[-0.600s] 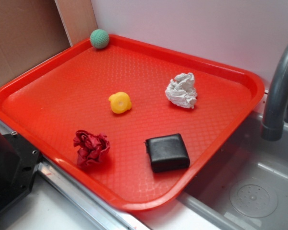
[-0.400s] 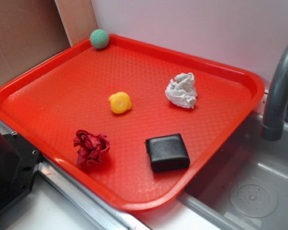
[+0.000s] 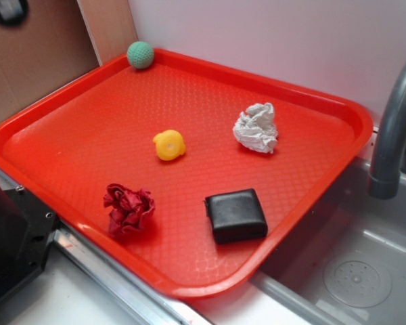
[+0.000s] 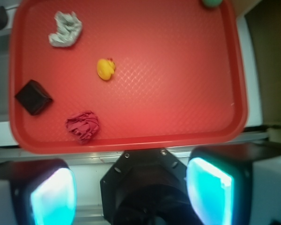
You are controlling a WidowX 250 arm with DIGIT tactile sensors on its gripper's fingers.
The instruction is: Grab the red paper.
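A dark pincer (image 3: 7,9) has entered top left, jaws wide apart, high above the red paper (image 3: 128,208).

A: Where does the exterior camera sit?

B: Off one corner of the red-orange tray (image 3: 311,203), fairly close, looking down at a slant, sink basin (image 3: 352,271) at lower right.

A: And the wrist one?

B: High above, facing almost straight down, two fingers (image 4: 54,197) at the bottom. Both views share most of the tray.
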